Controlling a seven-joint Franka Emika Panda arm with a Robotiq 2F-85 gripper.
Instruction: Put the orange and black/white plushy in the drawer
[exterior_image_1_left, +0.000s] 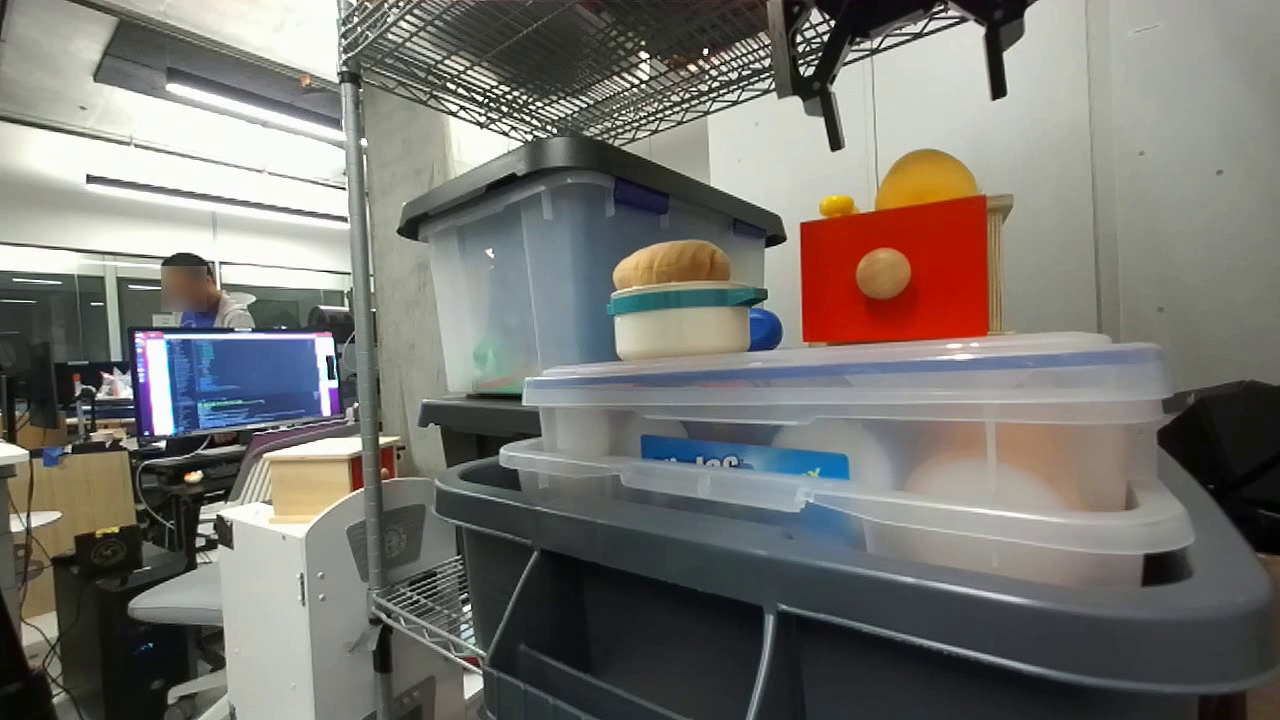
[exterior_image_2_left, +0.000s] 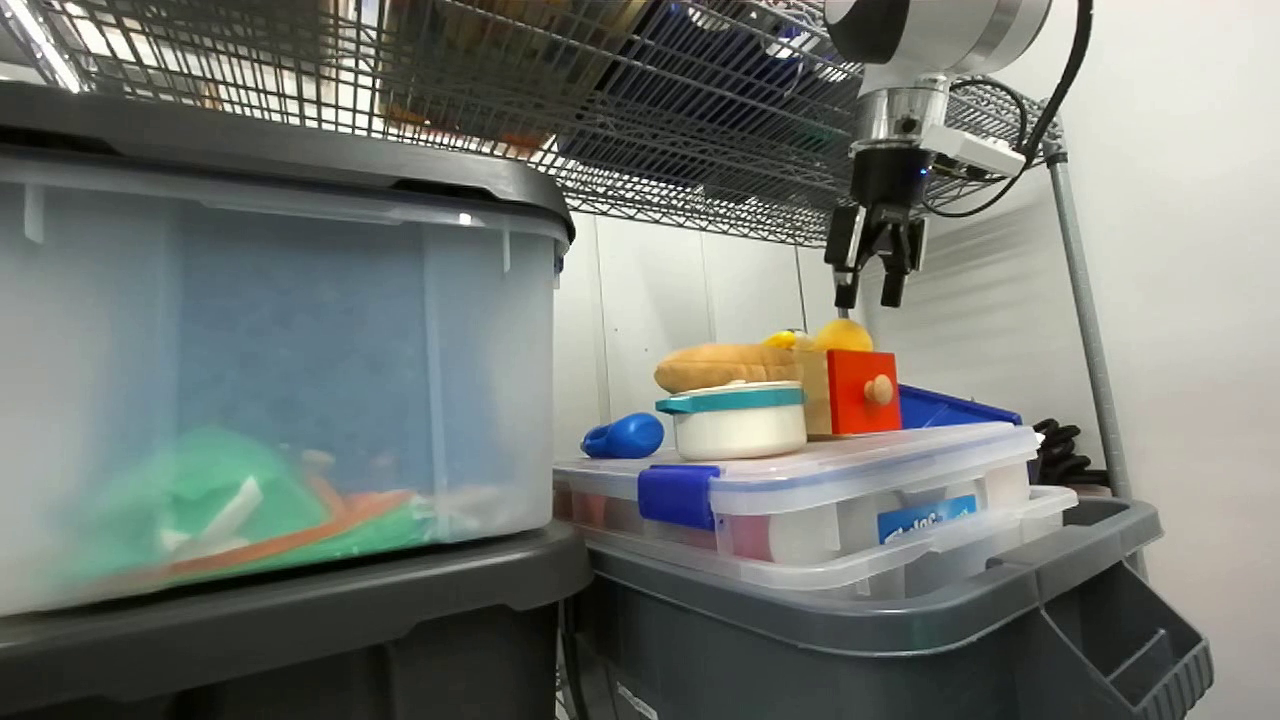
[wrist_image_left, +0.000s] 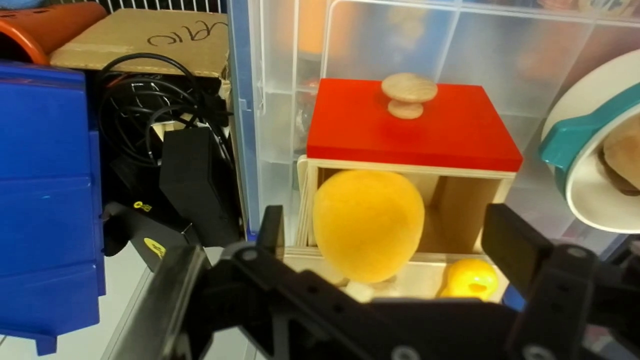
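Flat, pale wall (exterior_image_1_left: 1200, 250) at the back. On the clear plastic bin (exterior_image_1_left: 700, 395): boxy red-and-wood drawer (wrist_image_left: 360, 122), open at the top. Partly over it: round, soft yellow-orange plushy (wrist_image_left: 369, 225) — can't tell if inside. Up above: black, blocky fingers (wrist_image_left: 515, 245) — wide apart, holding nothing.

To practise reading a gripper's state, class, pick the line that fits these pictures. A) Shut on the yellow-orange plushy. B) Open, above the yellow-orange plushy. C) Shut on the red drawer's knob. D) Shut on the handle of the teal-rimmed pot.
B: in both exterior views the gripper has its jaws apart and holds nothing, above the yellow-orange plushy.
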